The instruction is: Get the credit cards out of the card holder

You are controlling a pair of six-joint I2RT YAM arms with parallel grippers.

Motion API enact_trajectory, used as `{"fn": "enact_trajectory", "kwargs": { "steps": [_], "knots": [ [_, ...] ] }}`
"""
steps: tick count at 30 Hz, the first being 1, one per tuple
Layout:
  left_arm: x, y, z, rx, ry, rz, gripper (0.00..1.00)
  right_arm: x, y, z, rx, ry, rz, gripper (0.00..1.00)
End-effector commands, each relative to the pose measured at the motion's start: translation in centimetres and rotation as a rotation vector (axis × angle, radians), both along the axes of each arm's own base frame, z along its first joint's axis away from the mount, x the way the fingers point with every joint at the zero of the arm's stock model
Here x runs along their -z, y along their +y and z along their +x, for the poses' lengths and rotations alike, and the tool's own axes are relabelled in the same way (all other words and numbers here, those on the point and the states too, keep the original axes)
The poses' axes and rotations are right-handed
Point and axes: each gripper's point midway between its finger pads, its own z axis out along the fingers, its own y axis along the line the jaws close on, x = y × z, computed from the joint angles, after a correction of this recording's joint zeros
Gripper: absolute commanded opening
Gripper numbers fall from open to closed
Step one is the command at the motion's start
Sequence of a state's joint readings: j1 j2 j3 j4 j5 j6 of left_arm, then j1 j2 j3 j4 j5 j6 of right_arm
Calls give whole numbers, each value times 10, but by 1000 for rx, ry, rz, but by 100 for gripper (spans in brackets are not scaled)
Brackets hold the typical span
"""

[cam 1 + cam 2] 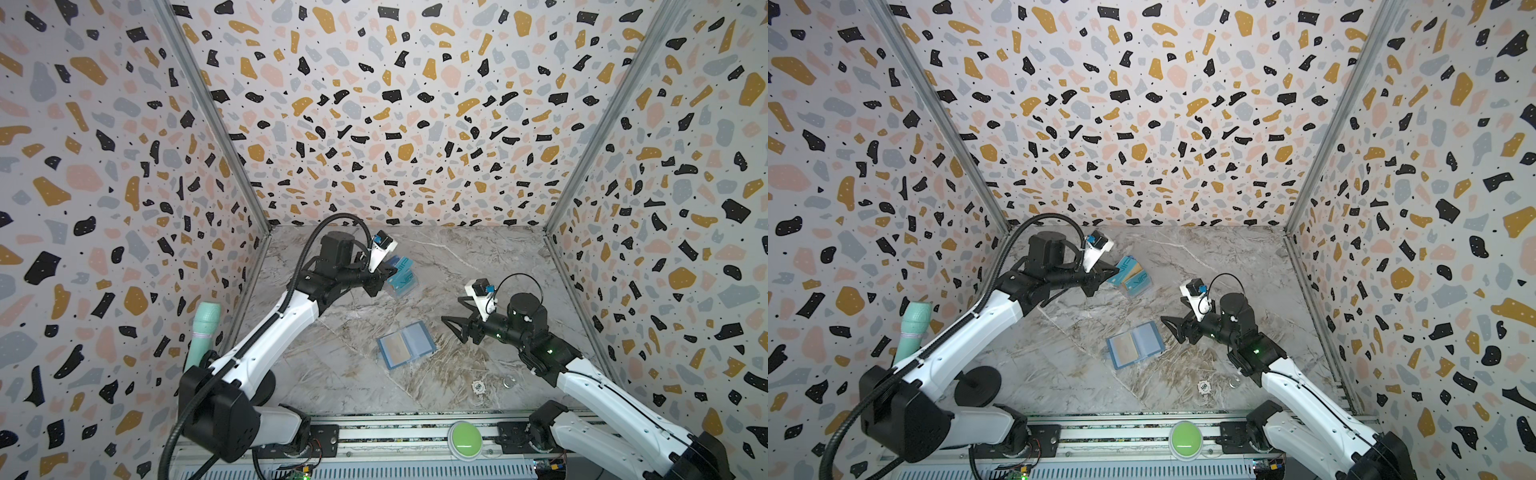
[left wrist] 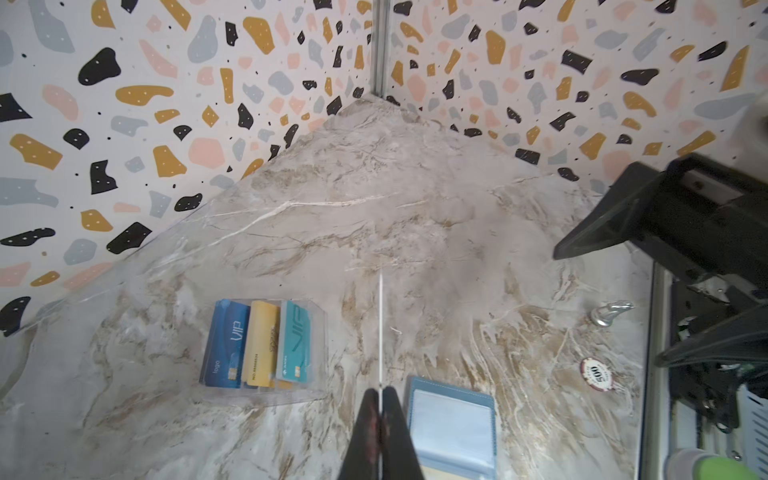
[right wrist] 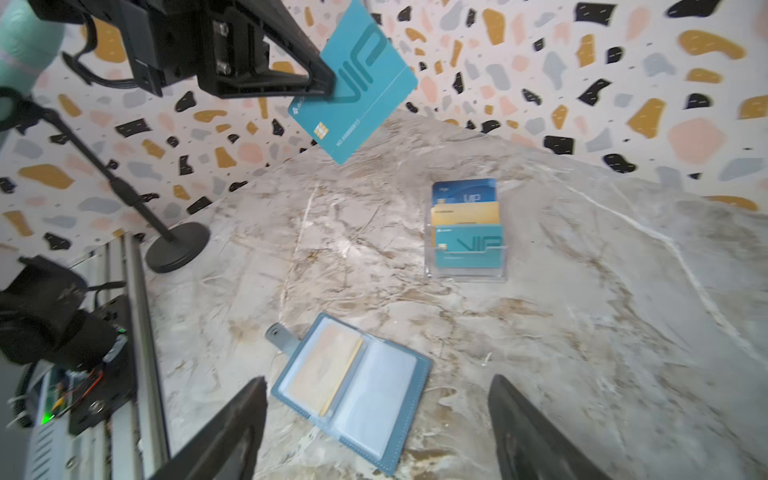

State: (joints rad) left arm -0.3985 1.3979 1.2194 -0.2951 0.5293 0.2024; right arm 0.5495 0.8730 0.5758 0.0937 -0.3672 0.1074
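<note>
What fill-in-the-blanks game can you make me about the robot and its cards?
The left hand pinches the lifted card, coloured ___.
The right hand is ___ and empty.
The clear stand holds ___ cards.
The sleeved card in the open card holder is ___.
Missing words: teal, open, three, yellow.

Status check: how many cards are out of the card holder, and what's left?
Done: a dark blue card, a yellow card and a teal card stand in the clear acrylic stand. In hand: the left claw is shut on a second teal card, held in the air. Left: one yellow-tan card sits in a sleeve of the open card holder; the right claw, open, hovers near it.
</note>
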Motion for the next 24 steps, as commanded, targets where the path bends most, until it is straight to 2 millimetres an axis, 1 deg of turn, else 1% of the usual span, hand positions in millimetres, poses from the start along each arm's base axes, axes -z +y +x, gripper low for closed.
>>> {"fn": "enact_trajectory", "kwargs": {
  "steps": [1, 4, 8, 12, 15, 19, 24],
  "knots": [
    [10, 16, 25, -52, -10, 78, 0, 5, -19, 14, 133, 1, -34, 84],
    [26, 17, 39, -37, 7, 156, 0, 9, -22, 15, 152, 10, -40, 84],
    [46, 14, 59, 9, 68, 240, 0, 9, -21, 14, 149, 9, -36, 84],
    [51, 0, 67, 134, 99, 263, 0, 9, -23, 13, 154, 6, -36, 84],
    [57, -6, 80, 144, 114, 266, 0, 8, -24, 12, 158, 2, -32, 84],
    [74, -10, 98, 110, 191, 268, 0, 7, -27, 11, 170, -5, -28, 84],
    [91, -19, 99, 120, 283, 231, 0, 7, -28, 12, 178, -10, -29, 84]
  ]
}}
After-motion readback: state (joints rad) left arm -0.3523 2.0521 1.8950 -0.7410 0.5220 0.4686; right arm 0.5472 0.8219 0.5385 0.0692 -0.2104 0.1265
